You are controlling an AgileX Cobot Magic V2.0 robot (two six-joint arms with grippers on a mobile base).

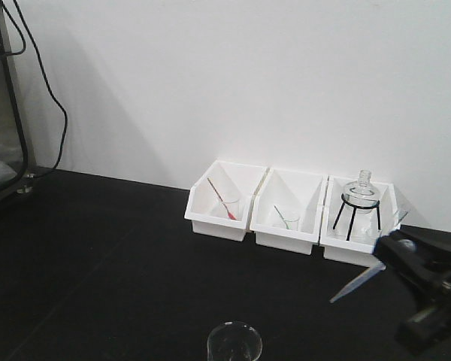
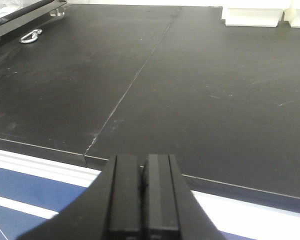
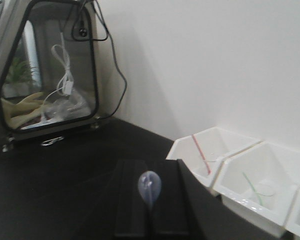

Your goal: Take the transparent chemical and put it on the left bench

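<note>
A small clear glass beaker [image 1: 234,342] stands on the matte black bench [image 1: 105,256] at the bottom edge of the front view, partly cut off. My right gripper [image 1: 391,250] is at the lower right, in front of the right bin, and is shut on a translucent pipette [image 1: 357,284] that points down and left. In the right wrist view the pipette's bulb [image 3: 149,187] sits pinched between the shut fingers of the right gripper [image 3: 149,163]. My left gripper [image 2: 142,160] is shut and empty over the bench's front edge.
Three white bins stand against the back wall: the left bin [image 1: 218,203] holds a red rod, the middle one [image 1: 289,214] a green rod, the right one [image 1: 357,226] a round flask on a black wire stand. Black cables [image 1: 52,98] hang at left beside a glass-fronted box [image 3: 50,75].
</note>
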